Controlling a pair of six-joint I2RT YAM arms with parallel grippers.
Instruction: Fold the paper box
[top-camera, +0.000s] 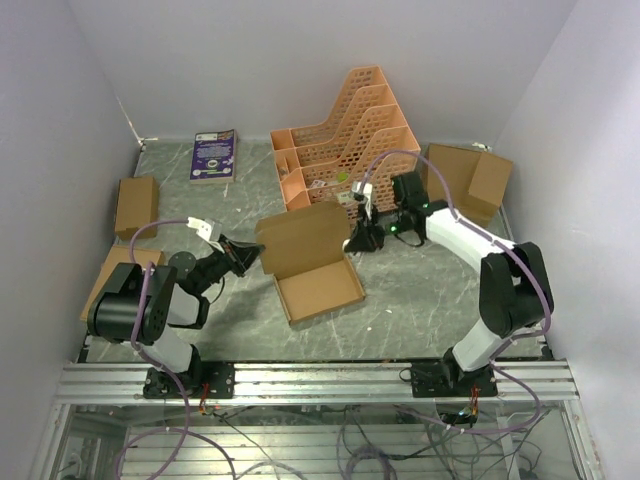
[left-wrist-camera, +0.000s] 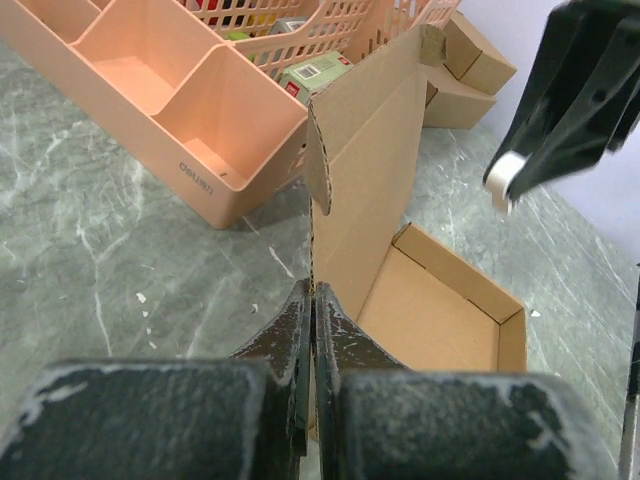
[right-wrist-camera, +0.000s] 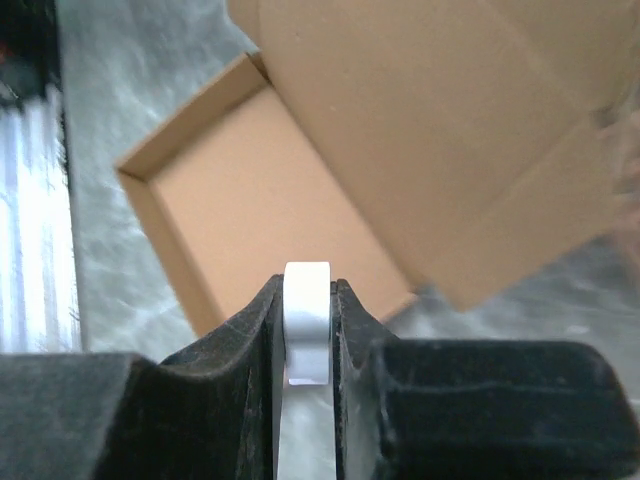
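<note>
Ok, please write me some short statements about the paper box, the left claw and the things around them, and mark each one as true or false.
1. The left claw is shut on an edge of the paper box. True.
2. The lid of the box is folded down shut. False: the lid stands raised above the open tray.
3. The orange rack stands behind the box. True.
4. The purple book lies inside the tray. False: the tray is empty, and the book lies on the table, left of the rack.
</note>
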